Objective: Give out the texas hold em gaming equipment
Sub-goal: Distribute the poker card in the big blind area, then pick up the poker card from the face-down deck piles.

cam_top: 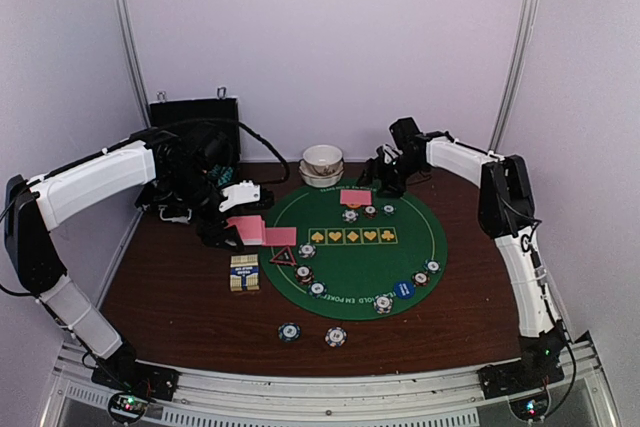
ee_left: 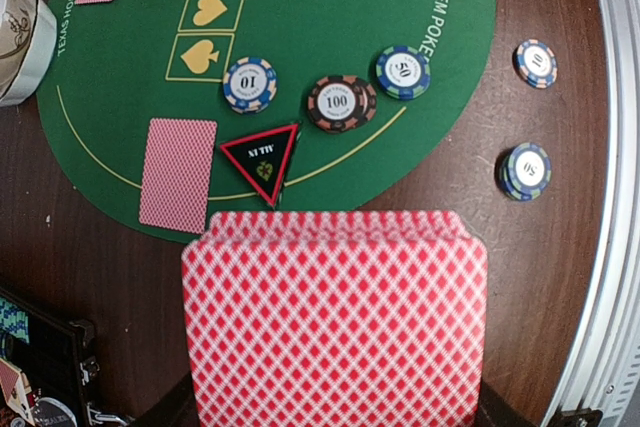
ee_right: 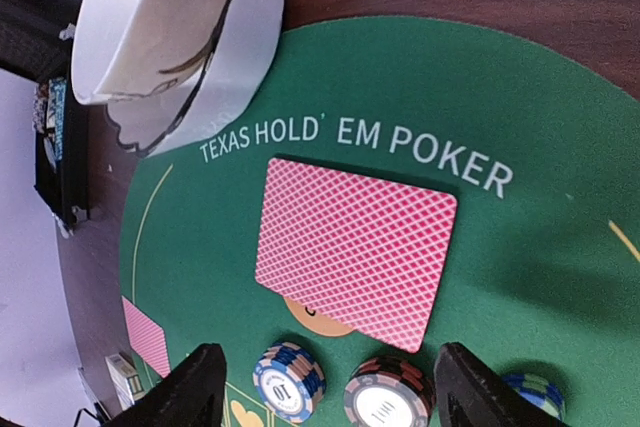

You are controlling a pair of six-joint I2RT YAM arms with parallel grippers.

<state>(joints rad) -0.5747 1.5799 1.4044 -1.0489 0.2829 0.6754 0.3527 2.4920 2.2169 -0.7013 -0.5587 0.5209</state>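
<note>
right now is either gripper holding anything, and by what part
The left gripper holds the stack of pink-backed cards by its two side edges, at the end nearest the wrist. The right gripper is open and holds nothing.

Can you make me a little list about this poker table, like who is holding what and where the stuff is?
left gripper: shut on the card deck
right gripper: open, over a single card lying flat on the green mat
triangle marker: at the mat's edge, beside a face-down card
loose chips: two on the bare table, off the mat
bowls: white, stacked, behind the mat
</note>
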